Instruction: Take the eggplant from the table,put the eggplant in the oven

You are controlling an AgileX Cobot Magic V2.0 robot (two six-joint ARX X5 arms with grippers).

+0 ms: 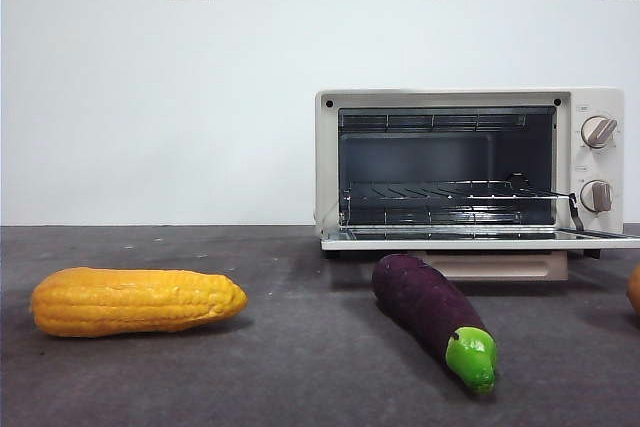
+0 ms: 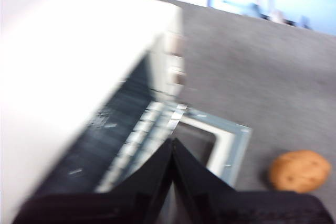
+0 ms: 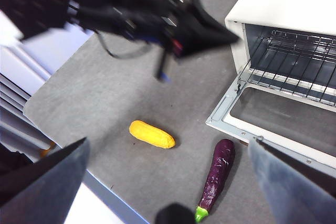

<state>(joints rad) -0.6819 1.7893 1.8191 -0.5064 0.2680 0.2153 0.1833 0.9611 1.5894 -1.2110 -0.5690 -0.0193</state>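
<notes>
Well below the closed left tool (image 3: pixel 231 38) (right tool (image 3: pixel 168 182) spread wide) lies the eggplant (image 1: pixel 430 313).

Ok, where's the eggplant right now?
In the front view the eggplant lies on the table, just in front of the open oven, right of the corn cob, green cap toward the camera, untouched.

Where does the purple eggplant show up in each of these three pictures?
Front view: the eggplant lies on the table, low and right of centre, just before the open oven.
Left wrist view: not in it.
Right wrist view: the eggplant lies near the bottom, beside the oven's dropped door.
Shared landmark: the oven, seen in all three.
</notes>
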